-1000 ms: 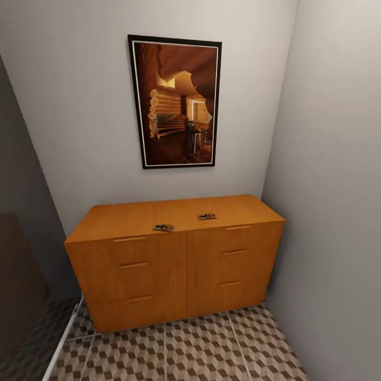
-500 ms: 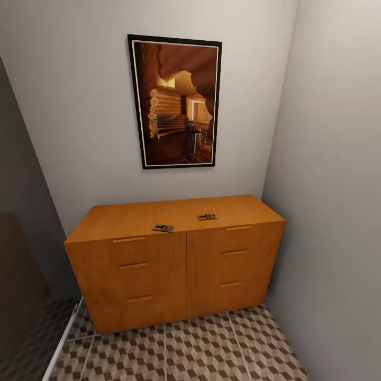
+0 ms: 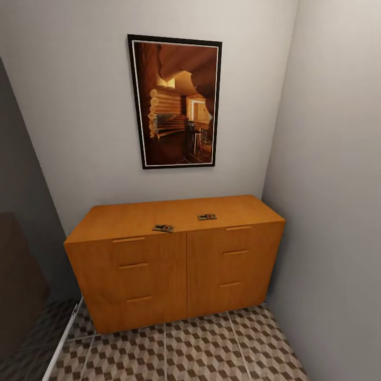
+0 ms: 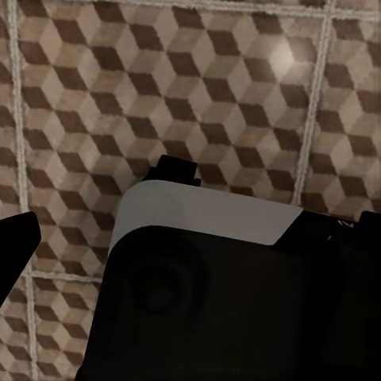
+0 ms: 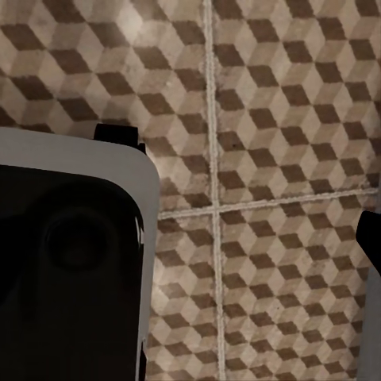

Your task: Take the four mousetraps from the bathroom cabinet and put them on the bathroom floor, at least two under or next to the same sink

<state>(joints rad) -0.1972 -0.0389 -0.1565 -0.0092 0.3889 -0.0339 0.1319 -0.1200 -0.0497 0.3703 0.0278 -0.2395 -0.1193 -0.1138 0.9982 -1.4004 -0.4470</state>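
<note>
Change since a moment ago: nothing has shifted; the head view is the same as a second back, and the cabinet and both traps on it sit where they were.

Nearest, the pincers: the wrist cameras look down past the robot's own dark, white-edged body at the tiles. A dark sliver at the edge of each wrist picture could be a finger, but I cannot tell whether either pincer is apart or together.

Bathroom floor: cube-patterned tiles with pale grout, running up to the cabinet's base. No trap lies on the stretch I can see.

Cabinet: low, wide, orange-brown, set in the corner, its front panels with slim bar handles all closed.

Mousetraps: two on the cabinet's flat top, both close to the front edge. One sits near the middle, the other a little further back and toward the right wall. They lie apart from each other.

Far wall: a framed picture of a log interior hangs above the cabinet.

Progress: by my reckoning, early or midway. Two traps wait to be lifted; the other two are not accounted for here. The sink must still be reached to lay at least two beside it.
</note>
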